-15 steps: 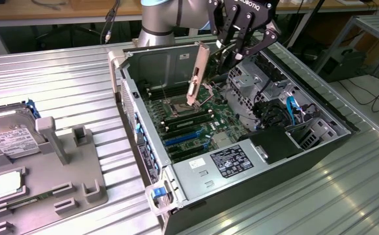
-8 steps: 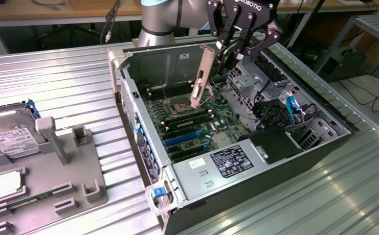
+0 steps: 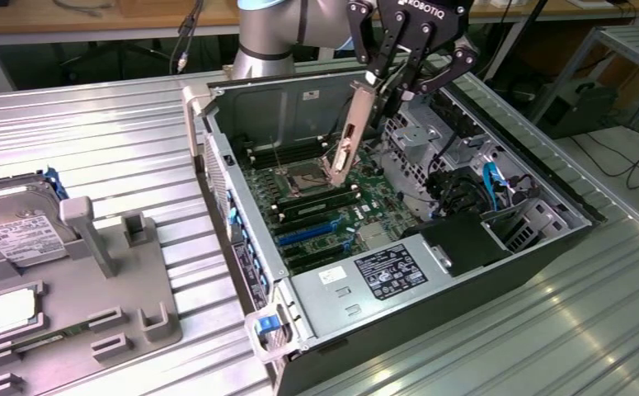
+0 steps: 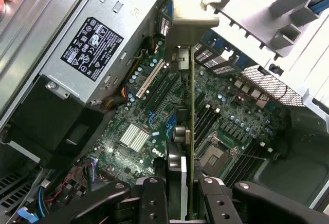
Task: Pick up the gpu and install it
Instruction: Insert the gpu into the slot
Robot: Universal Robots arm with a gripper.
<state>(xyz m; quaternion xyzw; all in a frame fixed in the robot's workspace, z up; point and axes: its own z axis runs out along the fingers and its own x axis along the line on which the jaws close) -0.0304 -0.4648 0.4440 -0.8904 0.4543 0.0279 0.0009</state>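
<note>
The gripper (image 3: 388,82) is closed narrowly on the gpu (image 3: 347,136), its fingers pinching the thin card from both flat faces at the upper end; in the wrist view the gripper (image 4: 191,196) clamps the gpu (image 4: 192,106), seen edge-on as a thin line running straight away from the fingers. The card hangs clear in the air inside the open top of the computer case (image 3: 218,165), touching nothing below. Its long axis runs downward from the gripper with a slight tilt, the silvery bracket turned toward the exterior view's left and its bent tab at the upper end. Directly beneath lies the processor socket (image 3: 300,175) on the motherboard (image 3: 352,206). The blue expansion slots (image 3: 303,235) sit lower in the exterior view, nearer the labelled power supply (image 3: 387,268), so the card seems offset from them rather than above them. By count there is one gripper, one gpu and one case. On the grey fixture (image 3: 132,322) on the ribbed metal surface (image 3: 110,132), well apart at the exterior view's left, are one hard drive (image 3: 11,223) and one processor chip (image 3: 11,309).
</note>
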